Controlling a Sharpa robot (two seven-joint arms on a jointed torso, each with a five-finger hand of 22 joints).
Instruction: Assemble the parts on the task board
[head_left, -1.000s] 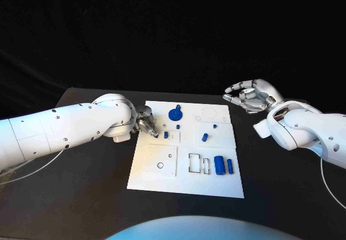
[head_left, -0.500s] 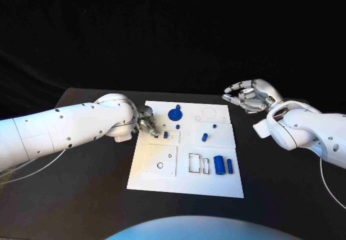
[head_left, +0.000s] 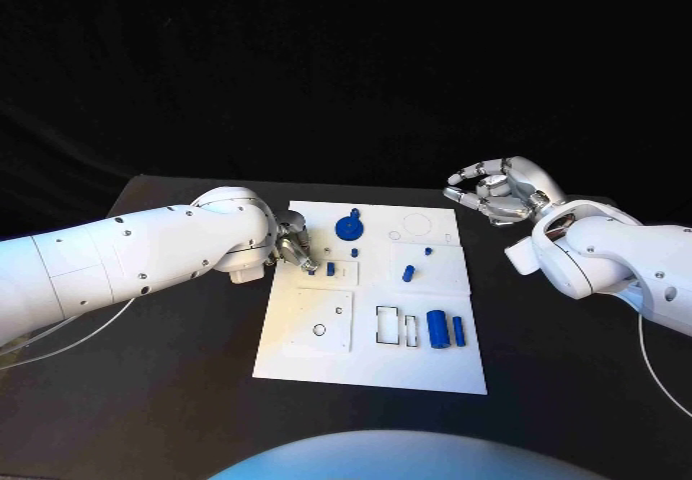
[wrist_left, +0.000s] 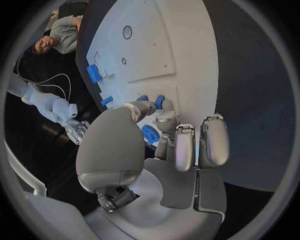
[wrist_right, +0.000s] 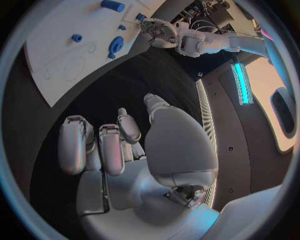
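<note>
Head view: left hand fingertips at small blue part, grasp unclear; right hand curled, holding nothing.

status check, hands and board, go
Left hand at task board left edge, fingertips on a small blue part. Right hand off the board, holding nothing, fingers curled. Nothing in the way.

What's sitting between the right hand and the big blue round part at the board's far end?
Head view: only bare board with faint circle outlines between the right hand and round part.
</note>
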